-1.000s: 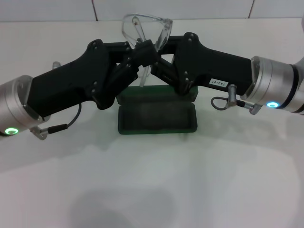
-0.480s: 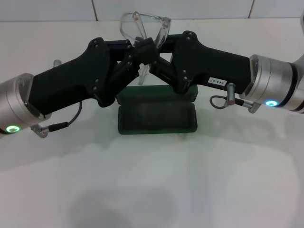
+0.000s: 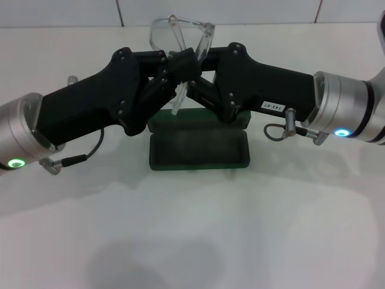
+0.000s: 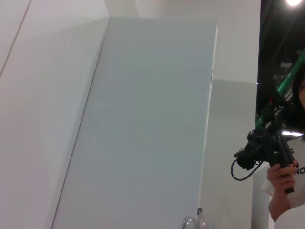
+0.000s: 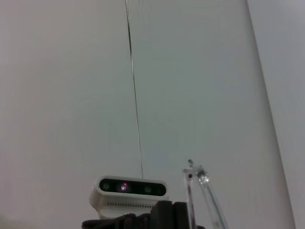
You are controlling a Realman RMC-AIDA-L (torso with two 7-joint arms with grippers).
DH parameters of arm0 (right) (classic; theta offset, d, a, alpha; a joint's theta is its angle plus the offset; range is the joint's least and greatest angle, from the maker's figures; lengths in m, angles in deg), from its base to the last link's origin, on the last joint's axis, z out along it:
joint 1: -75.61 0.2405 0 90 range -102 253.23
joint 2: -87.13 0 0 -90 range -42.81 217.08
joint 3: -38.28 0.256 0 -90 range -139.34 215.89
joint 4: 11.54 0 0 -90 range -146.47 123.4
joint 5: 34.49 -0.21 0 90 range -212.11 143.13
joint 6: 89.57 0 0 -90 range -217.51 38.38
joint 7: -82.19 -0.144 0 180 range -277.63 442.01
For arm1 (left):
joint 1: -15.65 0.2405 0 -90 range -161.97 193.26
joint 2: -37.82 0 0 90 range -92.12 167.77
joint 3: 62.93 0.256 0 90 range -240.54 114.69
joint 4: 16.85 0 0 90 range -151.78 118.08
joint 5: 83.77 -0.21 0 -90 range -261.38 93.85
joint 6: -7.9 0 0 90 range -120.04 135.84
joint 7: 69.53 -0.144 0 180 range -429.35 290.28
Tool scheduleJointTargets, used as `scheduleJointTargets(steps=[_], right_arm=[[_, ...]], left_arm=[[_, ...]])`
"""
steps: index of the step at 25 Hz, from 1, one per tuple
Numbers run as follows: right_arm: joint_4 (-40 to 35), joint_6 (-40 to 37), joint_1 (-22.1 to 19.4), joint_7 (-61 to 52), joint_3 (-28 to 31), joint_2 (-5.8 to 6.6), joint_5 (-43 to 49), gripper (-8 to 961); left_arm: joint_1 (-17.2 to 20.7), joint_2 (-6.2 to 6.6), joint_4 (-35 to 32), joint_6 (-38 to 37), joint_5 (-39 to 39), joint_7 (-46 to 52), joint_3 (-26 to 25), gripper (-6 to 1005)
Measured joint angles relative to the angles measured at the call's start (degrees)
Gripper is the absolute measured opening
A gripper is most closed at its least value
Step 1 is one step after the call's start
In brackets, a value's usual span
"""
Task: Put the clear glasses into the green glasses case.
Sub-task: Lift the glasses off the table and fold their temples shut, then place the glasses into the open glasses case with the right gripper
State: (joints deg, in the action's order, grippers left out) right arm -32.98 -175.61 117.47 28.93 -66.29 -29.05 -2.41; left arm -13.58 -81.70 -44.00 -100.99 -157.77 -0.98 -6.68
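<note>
- Both tools meet above the middle of the white worktop (image 3: 192,229): the left tool (image 3: 169,71) reaches in from 9 o'clock, the right tool (image 3: 194,78) from 3 o'clock, and their tips cross at the centre.
- Each of them is closed on the clear glasses (image 3: 180,35), pinching the folded temple arms from opposite sides.
- Held aloft, the glasses stand with the lens uppermost, towards 12 o'clock, and the thin arms hanging down between the black fingers.
- Directly below, at 6 o'clock from the glasses, the green glasses case (image 3: 198,149) lies open on the worktop, its lined tray facing up and its far half partly hidden behind the tools.
- The glasses do not touch the case; they hang clear above it.
- From the right wrist, two clear hinge ends (image 5: 198,193) poke up beside a white camera bar (image 5: 129,191).
</note>
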Motion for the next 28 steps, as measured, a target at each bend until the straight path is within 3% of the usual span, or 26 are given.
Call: scheduleJointTargets(steps=[23, 26, 28], right_arm=[[0.24, 0.01, -2.03, 0.34, 2.73, 0.04, -1.66, 114], [-0.66, -0.36, -2.13, -0.01, 3.65, 0.73, -1.03, 114], [-2.33, -0.54, -2.23, -0.83, 3.69, 1.59, -0.26, 114]], left_arm=[[0.80, 0.46, -0.17, -1.39, -0.47, 0.00, 0.14, 45], [1.67, 1.28, -0.29, -1.41, -0.48, 0.07, 0.12, 45], [2.62, 2.47, -0.27, -1.41, -0.50, 0.20, 0.12, 45]])
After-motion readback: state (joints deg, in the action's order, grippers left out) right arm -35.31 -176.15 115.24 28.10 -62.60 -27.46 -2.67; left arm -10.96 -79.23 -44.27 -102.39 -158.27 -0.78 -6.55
